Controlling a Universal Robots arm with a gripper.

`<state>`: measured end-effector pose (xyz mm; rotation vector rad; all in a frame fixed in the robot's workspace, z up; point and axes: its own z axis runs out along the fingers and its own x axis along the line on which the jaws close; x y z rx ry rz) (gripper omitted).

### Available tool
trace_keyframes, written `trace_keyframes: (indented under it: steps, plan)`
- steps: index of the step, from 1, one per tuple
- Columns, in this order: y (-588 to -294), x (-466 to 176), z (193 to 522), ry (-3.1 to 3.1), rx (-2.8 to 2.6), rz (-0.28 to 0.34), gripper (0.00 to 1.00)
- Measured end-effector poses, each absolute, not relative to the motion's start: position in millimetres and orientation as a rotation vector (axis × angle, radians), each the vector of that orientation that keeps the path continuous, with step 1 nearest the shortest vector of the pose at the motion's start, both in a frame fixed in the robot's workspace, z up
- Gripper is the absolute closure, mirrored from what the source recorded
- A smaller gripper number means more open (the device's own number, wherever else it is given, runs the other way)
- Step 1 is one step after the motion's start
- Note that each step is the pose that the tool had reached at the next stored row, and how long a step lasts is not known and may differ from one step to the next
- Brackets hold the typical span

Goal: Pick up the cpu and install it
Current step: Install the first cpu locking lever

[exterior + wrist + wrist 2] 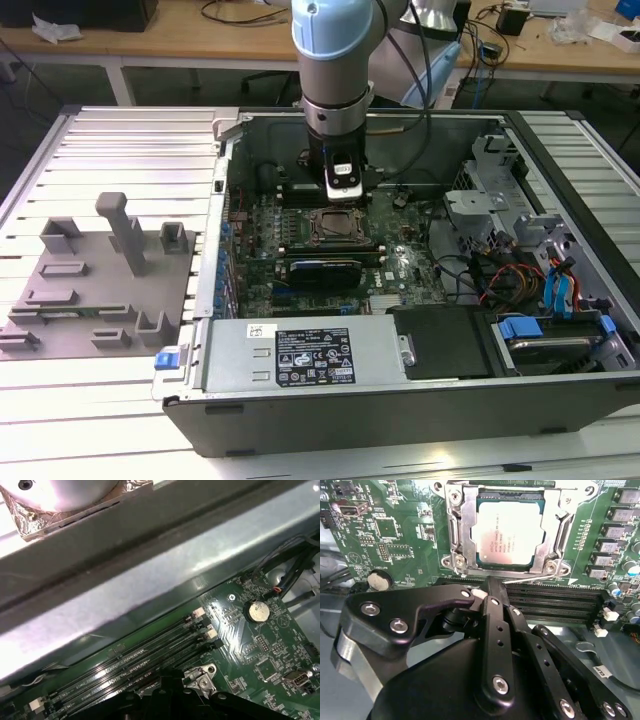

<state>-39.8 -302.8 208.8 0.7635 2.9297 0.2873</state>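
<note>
The black, linked-finger gripper (489,587) is hanging with its fingers drawn together to a narrow tip and carrying nothing, while the cpu (509,531), a flat square chip with a silvery metal top, is lying just beyond that tip, already seated inside the square metal-framed socket (455,530). Judging from this, the work is going well only if the gripper is moving straight up and down, since the black memory slots (555,602) are sitting directly beneath it and the grey steel chassis wall (165,587) is crowding in close behind.
</note>
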Motion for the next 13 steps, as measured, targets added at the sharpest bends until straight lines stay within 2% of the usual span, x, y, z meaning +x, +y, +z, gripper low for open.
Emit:
trace_keyframes:
  steps: [13]
  plan:
    - [-298.5,-45.3,206.6,2.9,0.845,0.283,0.89]
